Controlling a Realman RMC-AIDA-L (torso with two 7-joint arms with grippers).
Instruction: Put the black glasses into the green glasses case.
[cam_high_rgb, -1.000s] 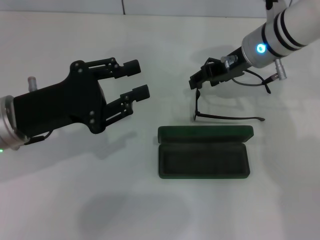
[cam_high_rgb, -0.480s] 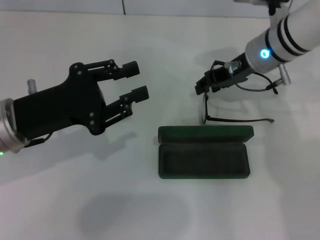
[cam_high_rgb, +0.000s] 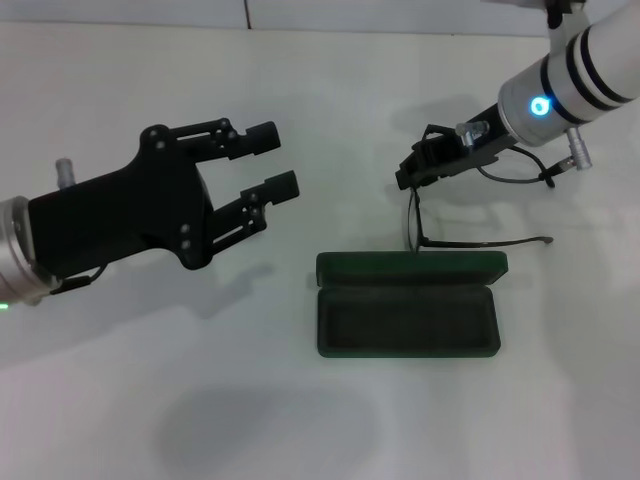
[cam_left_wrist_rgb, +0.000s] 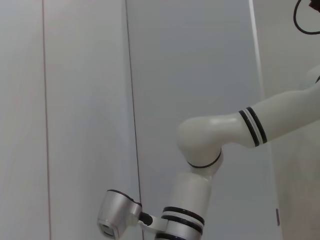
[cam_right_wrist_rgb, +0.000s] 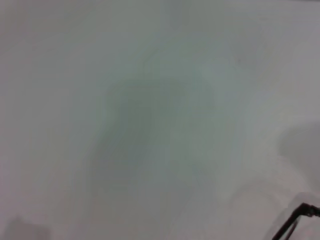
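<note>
Black glasses (cam_high_rgb: 415, 222) stand on the table between the right gripper's closing fingers, just behind the open green glasses case (cam_high_rgb: 407, 305); left gripper (cam_high_rgb: 270, 185) gapes, idle.

The open case (cam_high_rgb: 407, 305) is approached freely from the near side; its far side is blocked by the standing glasses (cam_high_rgb: 440, 235).

My left tool (cam_high_rgb: 262, 188) is matte black, a blocky palm dotted with small screws, with linked fingers and a silver wrist cuff. My right tool (cam_high_rgb: 408, 172) is black too, on a white forearm ringed by black bands, with a glowing blue light and thin black cables.
</note>
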